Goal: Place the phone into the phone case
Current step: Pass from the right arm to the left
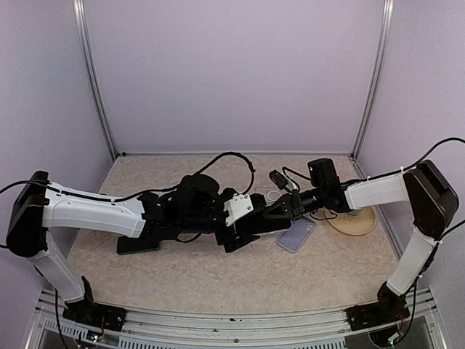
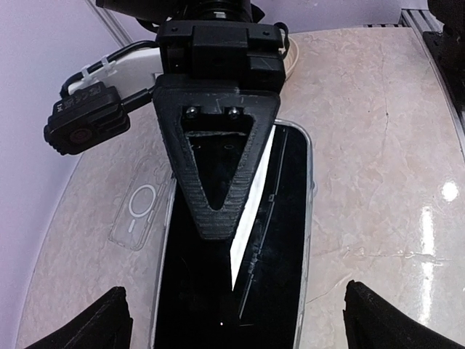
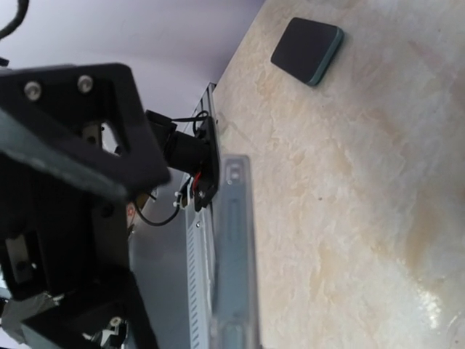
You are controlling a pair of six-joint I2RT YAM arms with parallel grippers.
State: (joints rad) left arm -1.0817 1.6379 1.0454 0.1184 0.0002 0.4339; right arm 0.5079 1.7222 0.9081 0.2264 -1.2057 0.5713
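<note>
The phone (image 2: 276, 291), black screen up, is held above the table by my right gripper with the clear rim of the phone case (image 2: 309, 218) along both of its long sides. From above its screen looks black (image 1: 296, 234). My right gripper (image 2: 214, 229) is closed on the phone, and its dark wedge tip rests on the screen. My left gripper (image 2: 232, 320) is open wide, with its fingertips (image 2: 94, 323) on either side of the phone's near end, apart from it. In the right wrist view a blurred clear strip of case wall (image 3: 232, 254) runs up from the bottom edge. My own fingertips do not show there.
A second clear case with a white ring (image 2: 139, 207) lies on the table, apart from the phone. A dark slab with a teal edge (image 1: 138, 246) sits under the left arm. A beige round plate (image 1: 356, 222) is at the right. Cables trail behind both arms.
</note>
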